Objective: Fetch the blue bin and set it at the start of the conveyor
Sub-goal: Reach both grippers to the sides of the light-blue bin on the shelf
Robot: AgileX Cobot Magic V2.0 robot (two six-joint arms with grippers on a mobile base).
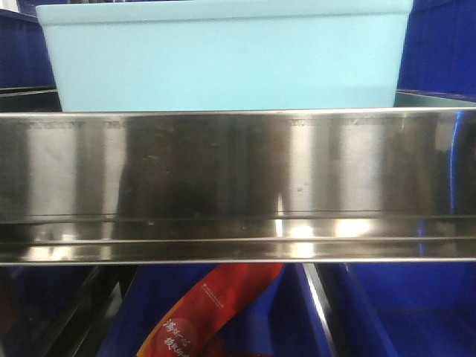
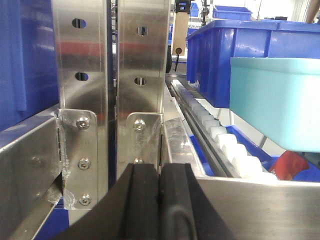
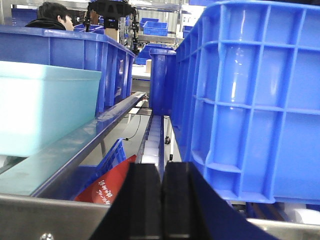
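The blue bin [image 1: 223, 56], a pale cyan smooth-walled tub, sits on a rack shelf just behind the shiny steel shelf rail [image 1: 238, 186]. It also shows at the right of the left wrist view [image 2: 277, 102] and at the left of the right wrist view [image 3: 45, 107]. My left gripper [image 2: 160, 172] is shut and empty, low in front of the steel rack upright [image 2: 140, 75], left of the bin. My right gripper [image 3: 163, 172] is shut and empty, right of the bin, beside a dark blue ribbed crate [image 3: 255, 95]. The conveyor start is out of view.
Dark blue ribbed crates [image 2: 225, 55] stand behind and beside the bin. White shelf rollers [image 2: 230, 145] run along the rack. A red packet [image 1: 216, 312] lies in a blue crate on the shelf below. A person's head [image 3: 50, 15] shows far back.
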